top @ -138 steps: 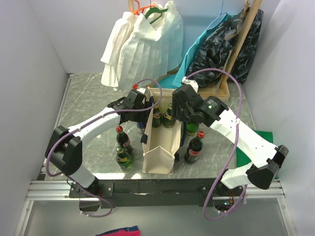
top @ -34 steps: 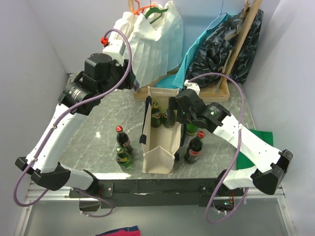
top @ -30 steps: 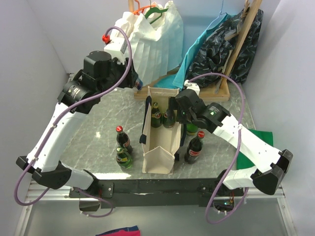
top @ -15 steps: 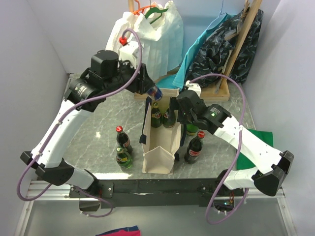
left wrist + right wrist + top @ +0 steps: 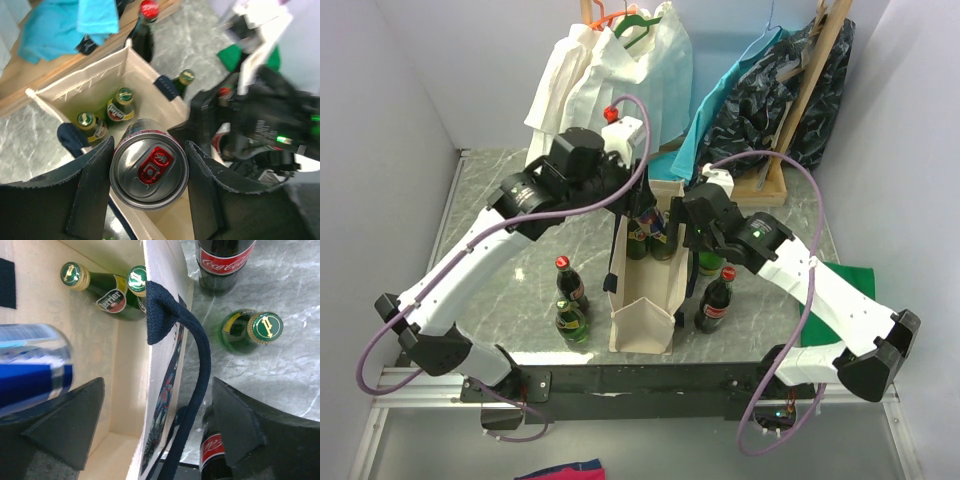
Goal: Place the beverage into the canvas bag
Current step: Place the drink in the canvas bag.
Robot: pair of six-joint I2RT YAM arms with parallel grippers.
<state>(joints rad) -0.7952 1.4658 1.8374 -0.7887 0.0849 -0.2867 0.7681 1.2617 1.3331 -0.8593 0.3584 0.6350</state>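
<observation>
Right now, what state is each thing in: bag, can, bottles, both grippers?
canvas bag: upright, mouth open.
can: sealed, held over the bag's mouth.
left gripper: shut on the can.
right gripper: open, bag wall and handle between its fingers.
two green bottles in the bag: capped.
cola bottle right of the bag: capped, upright.
green bottle beside it: capped, upright.

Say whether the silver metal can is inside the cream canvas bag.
Out: left tool holds the silver metal can above the open cream canvas bag.

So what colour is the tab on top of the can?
Red tab on the silver can; left wrist view is clearest.
</observation>
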